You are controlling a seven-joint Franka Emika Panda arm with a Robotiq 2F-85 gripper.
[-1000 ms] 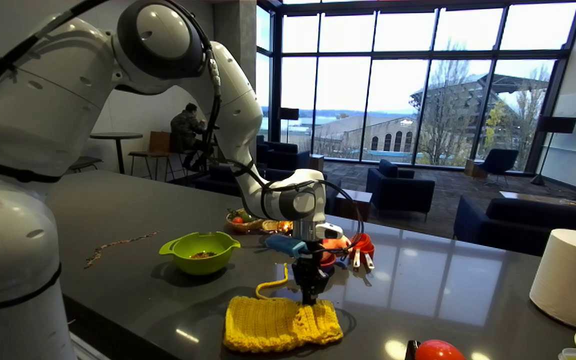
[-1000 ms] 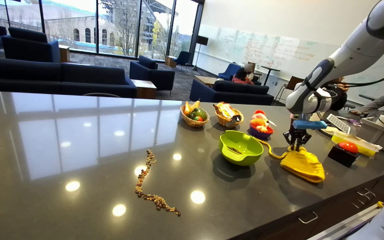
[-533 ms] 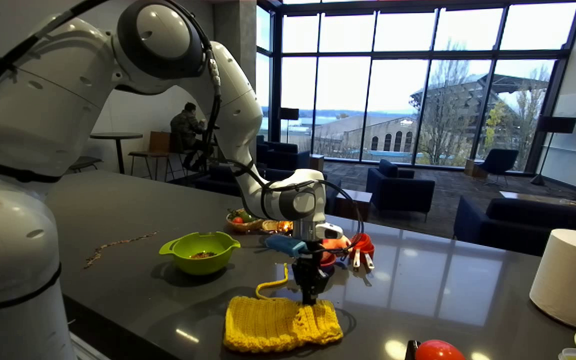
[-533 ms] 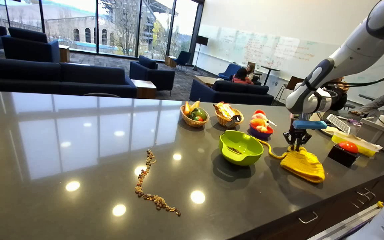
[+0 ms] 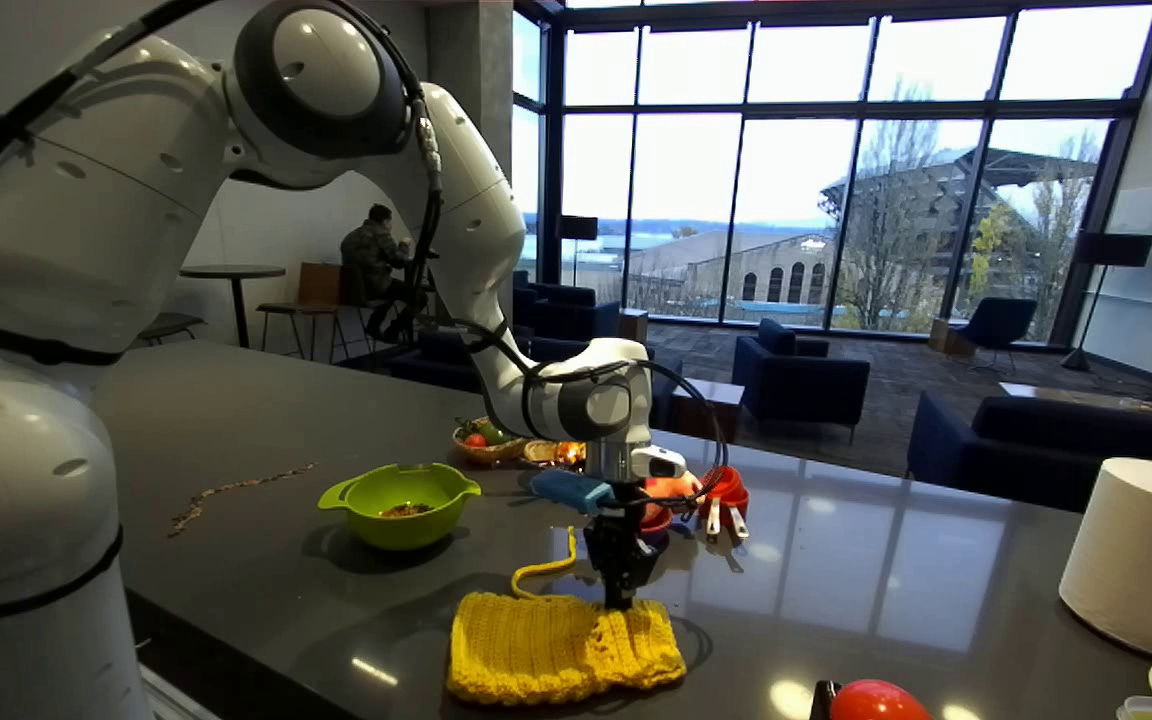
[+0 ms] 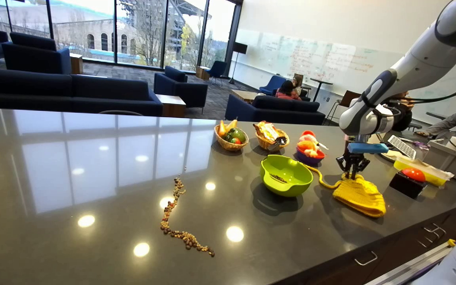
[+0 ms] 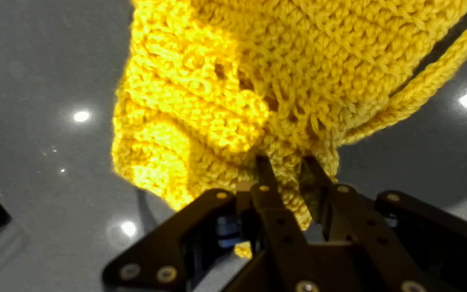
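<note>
Behind narrowly parted jaws, yellow knitting [image 7: 286, 69] lies partly hidden

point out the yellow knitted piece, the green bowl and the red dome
Yellow knitted piece [image 5: 556, 652]: in an exterior view, middle of its ribbed face.
Green bowl [image 5: 398, 531]: in an exterior view, front outer wall.
Red dome [image 6: 413, 174]: in an exterior view, its rounded side.

The one visible change is in the background: in an exterior view, a distant person [image 6: 297, 82], head covered by a grey patch a second ago, now shows hair.
</note>
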